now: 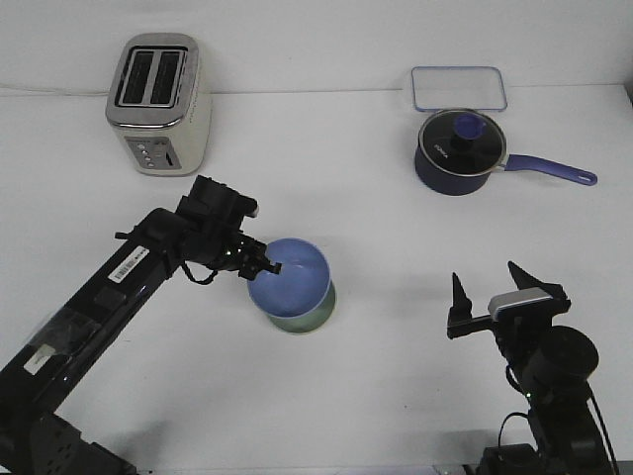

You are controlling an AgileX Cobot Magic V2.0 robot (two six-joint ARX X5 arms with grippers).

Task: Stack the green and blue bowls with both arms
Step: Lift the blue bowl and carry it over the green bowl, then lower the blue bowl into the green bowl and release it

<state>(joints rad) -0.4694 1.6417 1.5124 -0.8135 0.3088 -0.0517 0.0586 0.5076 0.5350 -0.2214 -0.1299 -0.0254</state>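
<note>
The light blue bowl (289,279) is held tilted above the pale green bowl (309,322), which stands on the white table near the middle. Only the green bowl's lower rim shows beneath the blue one. My left gripper (265,264) reaches in from the left and is shut on the blue bowl's left rim. My right gripper (485,277) is open and empty at the lower right, well apart from the bowls, with its fingers pointing up.
A cream and silver toaster (158,104) stands at the back left. A dark blue lidded saucepan (457,150) with a long handle stands at the back right, with a clear rectangular lid (459,87) behind it.
</note>
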